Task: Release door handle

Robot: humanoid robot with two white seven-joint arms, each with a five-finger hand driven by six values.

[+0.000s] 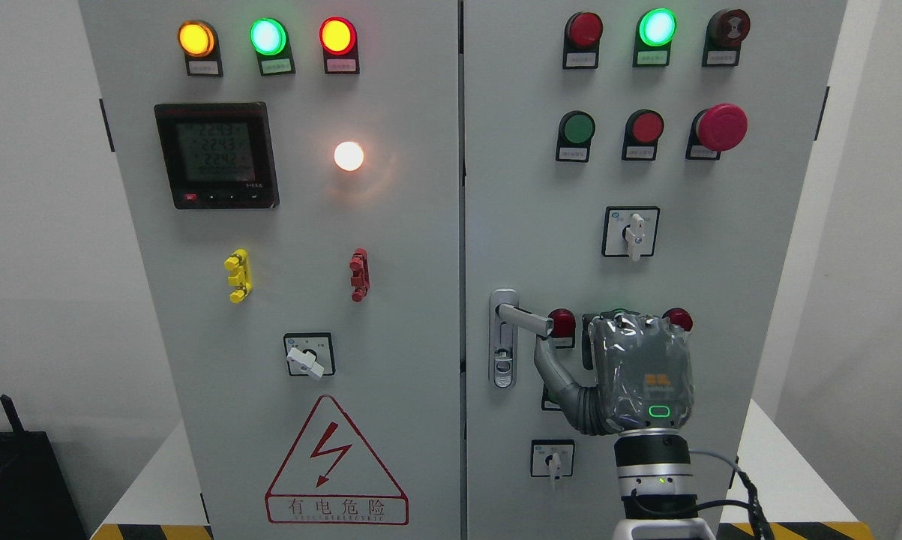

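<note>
right hand (630, 367), thumb beside door handle (524, 318)

Door handle (524, 318) brushed silvery metal; cabinet door (720, 300) matt grey painted; right hand (638, 371) under glossy crinkled plastic.

cabinet: left door (286, 247) beside right door (645, 247) | door handle (522, 319) at right door's left edge | right hand (638, 371) at 4 o'clock of handle | warning triangle (336, 465) at 6 o'clock on left door | meter (217, 155) at 10 o'clock
</note>
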